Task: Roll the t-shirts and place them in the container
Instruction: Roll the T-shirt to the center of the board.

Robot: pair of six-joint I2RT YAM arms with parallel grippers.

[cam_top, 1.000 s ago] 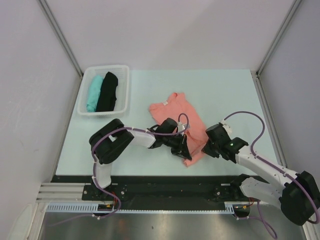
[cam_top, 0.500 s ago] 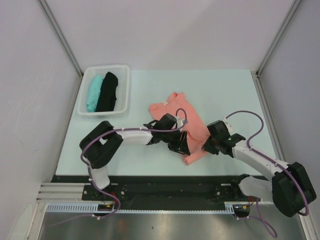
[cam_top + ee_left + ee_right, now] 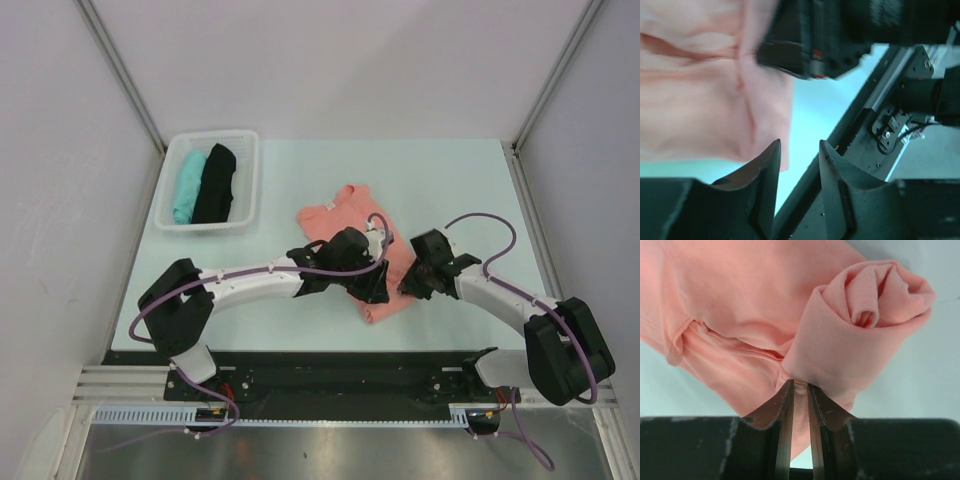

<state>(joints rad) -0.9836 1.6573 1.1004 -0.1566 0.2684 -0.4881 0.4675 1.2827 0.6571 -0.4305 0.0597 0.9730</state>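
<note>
A salmon-pink t-shirt (image 3: 340, 215) lies on the pale table, its near end curled into a roll (image 3: 865, 315). My right gripper (image 3: 407, 285) sits at the shirt's right edge. The right wrist view shows this gripper (image 3: 800, 387) shut on a fold of pink cloth just under the roll. My left gripper (image 3: 376, 288) hovers over the shirt's near part. Seen from the left wrist, it (image 3: 799, 150) is open with nothing between its fingers, and the pink shirt (image 3: 700, 100) lies beyond them to the left. Teal (image 3: 186, 185) and black (image 3: 214, 183) t-shirts lie rolled in the basket.
A white plastic basket (image 3: 249, 190) stands at the table's back left. The black rail along the near table edge (image 3: 330, 365) is close in front of both grippers. The right gripper's black body (image 3: 840, 35) fills the top of the left wrist view. Grey walls enclose the table.
The left gripper has opened and let go of the pink cloth. Both arms have stretched farther over the table, and the right gripper has carried the shirt's near end inward.
</note>
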